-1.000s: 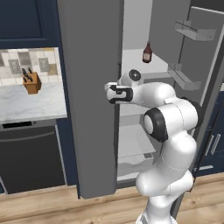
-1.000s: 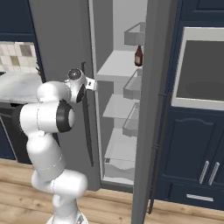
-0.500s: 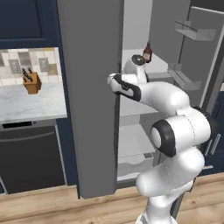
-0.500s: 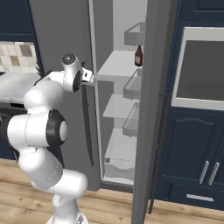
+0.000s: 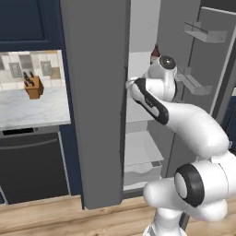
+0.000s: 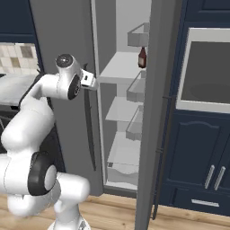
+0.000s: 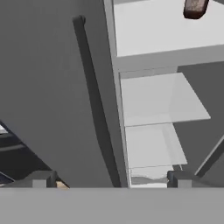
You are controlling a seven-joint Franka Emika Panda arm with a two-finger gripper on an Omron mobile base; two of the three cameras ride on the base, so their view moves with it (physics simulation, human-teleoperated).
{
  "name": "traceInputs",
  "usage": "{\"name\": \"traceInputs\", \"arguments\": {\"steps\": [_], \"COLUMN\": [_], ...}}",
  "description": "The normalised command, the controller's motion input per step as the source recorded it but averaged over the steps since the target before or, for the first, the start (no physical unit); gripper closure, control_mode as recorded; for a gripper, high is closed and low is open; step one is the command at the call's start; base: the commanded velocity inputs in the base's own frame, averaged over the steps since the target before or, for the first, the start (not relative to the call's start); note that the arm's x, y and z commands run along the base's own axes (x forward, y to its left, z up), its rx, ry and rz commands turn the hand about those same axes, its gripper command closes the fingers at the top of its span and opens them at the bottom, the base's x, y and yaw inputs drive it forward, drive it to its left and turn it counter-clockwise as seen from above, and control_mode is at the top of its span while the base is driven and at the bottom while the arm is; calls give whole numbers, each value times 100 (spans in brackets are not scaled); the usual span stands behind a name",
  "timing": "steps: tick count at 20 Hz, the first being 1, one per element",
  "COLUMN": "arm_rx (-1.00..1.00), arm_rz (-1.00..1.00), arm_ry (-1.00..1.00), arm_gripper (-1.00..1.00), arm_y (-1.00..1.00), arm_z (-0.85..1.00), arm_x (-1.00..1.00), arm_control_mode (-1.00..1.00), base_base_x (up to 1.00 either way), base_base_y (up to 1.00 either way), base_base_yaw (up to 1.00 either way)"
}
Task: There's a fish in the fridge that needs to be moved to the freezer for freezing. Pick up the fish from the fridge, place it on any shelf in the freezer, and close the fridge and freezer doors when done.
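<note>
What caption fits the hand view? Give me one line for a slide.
Open gripper looks down past a closed grey door's dark handle into an open compartment with white shelves and a brown bottle.

A closed grey door (image 7: 48, 100) takes the left half, its long dark handle (image 7: 94, 96) running down beside the door's edge. Right of that edge the fridge (image 7: 114, 65) stands open, with white shelves (image 7: 162, 33) stepping down one below another (the lowest is partly hidden). A brown bottle (image 7: 194, 8) stands on the top shelf, cut off by the frame, and the two fingertips (image 7: 40, 178) sit wide apart
</note>
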Motion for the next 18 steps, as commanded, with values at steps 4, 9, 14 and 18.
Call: {"name": "traceInputs", "arguments": {"steps": [4,9,14,18], "arm_rx": [-3,-4,0,1], "arm_rz": [15,3,-3,-2], "arm_ry": [-29,1,14,10], "arm_gripper": [-100,-100,-100,-100], "arm_y": [-9,-32,-64,-54], "arm_z": [17,43,14,1], "arm_x": [-100,-95,-82,-94], "arm_control_mode": [-100,-100,-100,-100], "base_base_x": [0,0,0,0], "base_base_y": [0,0,0,0], "base_base_yaw": [0,0,0,0]}}
